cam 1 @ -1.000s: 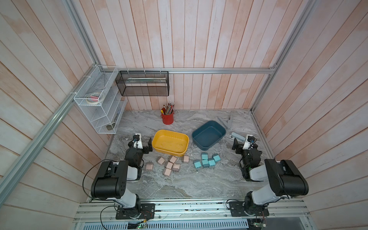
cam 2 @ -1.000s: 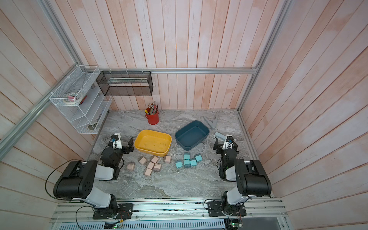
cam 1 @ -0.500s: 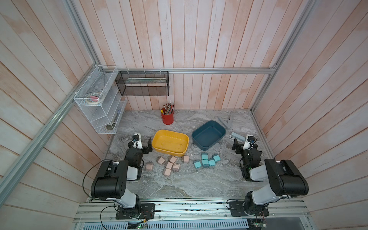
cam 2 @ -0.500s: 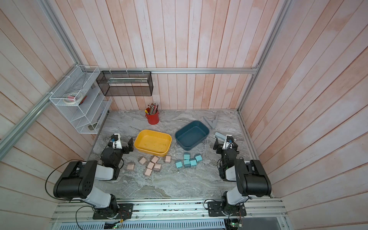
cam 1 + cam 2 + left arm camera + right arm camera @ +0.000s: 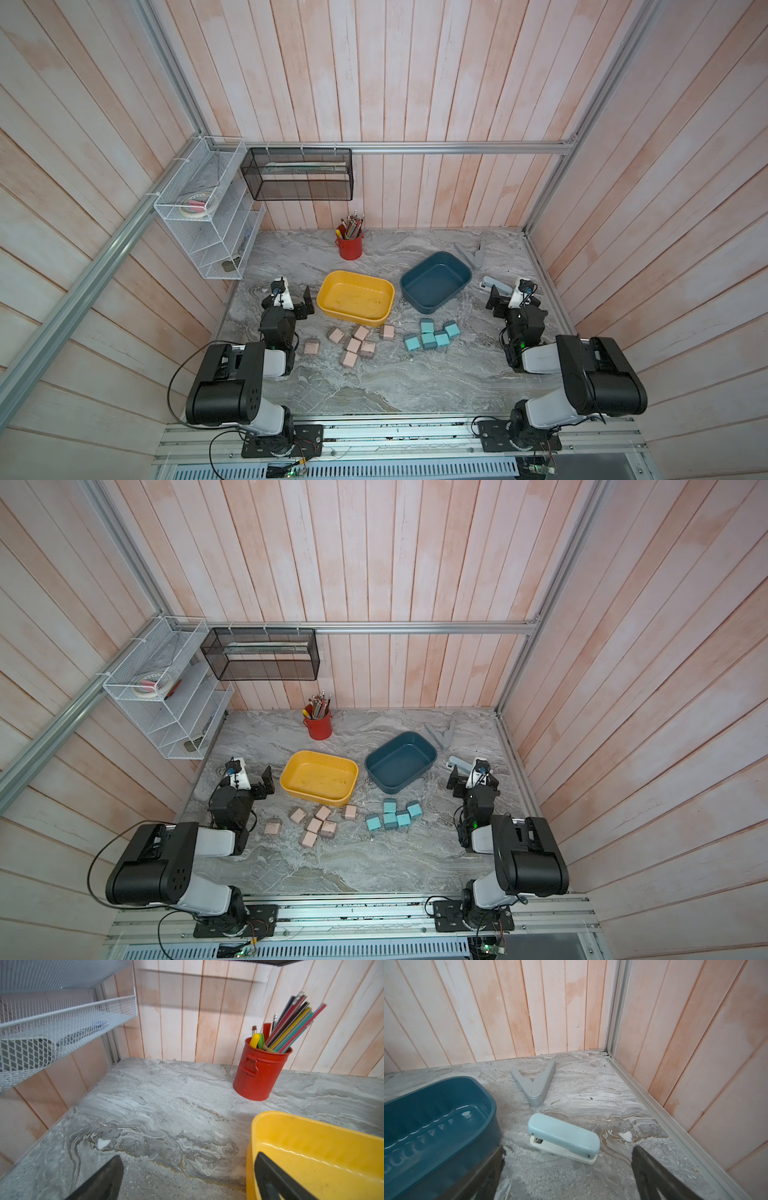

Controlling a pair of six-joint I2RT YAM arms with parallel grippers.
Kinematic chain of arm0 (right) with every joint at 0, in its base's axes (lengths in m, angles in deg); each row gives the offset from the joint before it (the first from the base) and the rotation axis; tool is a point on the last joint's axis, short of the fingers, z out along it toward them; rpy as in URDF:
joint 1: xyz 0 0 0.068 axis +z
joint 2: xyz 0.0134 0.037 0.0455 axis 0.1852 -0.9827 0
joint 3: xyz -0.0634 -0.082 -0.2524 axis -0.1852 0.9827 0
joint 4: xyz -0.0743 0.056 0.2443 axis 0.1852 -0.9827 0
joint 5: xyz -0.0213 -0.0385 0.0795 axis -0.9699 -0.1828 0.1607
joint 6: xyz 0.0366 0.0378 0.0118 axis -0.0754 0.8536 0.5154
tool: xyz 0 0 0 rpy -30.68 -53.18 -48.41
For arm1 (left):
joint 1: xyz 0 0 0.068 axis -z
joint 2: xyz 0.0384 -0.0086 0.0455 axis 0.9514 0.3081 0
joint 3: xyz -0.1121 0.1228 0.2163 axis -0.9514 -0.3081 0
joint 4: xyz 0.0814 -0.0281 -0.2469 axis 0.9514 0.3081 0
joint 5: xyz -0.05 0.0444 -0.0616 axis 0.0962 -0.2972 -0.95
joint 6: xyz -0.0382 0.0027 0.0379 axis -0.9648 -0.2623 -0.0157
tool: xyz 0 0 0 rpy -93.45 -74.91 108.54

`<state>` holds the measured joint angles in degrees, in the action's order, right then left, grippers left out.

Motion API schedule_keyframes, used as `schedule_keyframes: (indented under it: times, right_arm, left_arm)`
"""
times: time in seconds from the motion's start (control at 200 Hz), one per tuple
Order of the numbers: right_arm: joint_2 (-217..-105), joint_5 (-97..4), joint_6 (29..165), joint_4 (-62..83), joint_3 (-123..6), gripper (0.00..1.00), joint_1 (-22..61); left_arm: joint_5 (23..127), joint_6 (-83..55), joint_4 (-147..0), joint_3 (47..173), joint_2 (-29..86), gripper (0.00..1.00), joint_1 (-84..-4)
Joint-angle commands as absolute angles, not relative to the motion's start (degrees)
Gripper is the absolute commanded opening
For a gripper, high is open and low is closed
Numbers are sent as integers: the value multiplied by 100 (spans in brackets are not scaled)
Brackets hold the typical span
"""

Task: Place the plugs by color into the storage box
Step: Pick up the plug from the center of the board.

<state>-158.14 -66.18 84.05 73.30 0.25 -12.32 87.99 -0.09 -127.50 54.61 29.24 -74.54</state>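
Table (image 5: 395,382): grey marble top, bare at near edge.
Pink plugs (image 5: 353,345): 7, loose cluster on table just in front of yellow bin, L arm's side; none in a bin.
Teal plugs (image 5: 430,338): 5, tighter bunch beside the pink, in front of blue bin; some touching.
Handling (est.): small rigid plastic cubes, prob. light. Sides look smooth, so maybe slippery, and short prongs stick out. Best to pinch 2 flat opposite faces, clear of prongs. Take outliers first, since the bunches are crowded.
L gripper (image 5: 289,301): jaws spread wide, nothing between them; raised above table, just beside yellow bin's end.
R gripper (image 5: 514,302): same, wide apart + empty; near blue bin.
Yellow bin (image 5: 351,319): empty.
Blue bin (image 5: 426,306): empty, sits angled.
Stapler (image 5: 564,1138), grey V tool (image 5: 534,1086): beyond R gripper, not task items.
Red pencil cup (image 5: 350,249): far, by back wall.
Vs a sec. ago: both arms shifted slightly; plugs, bins all in same spots.
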Motion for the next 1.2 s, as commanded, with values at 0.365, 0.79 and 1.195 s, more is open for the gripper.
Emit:
schedule_keyframes:
  times: [0.365,0.79,1.195]
  right_arm:
    - [-15094,-7481,9901,1544,-2571,98,-162]
    - [-15059,-6496,10446,131,-2678,91,1232]
    - [-15335,-5600,10590,157,-2113,65,1288]
  left_arm:
    - [9938,-1064,-6732,7653,1849,100,-7216]
    - [9095,-2534,-4511,8280,1811,100,-6532]
    - [8648,-2905,-4537,8117,1793,99,-6413]
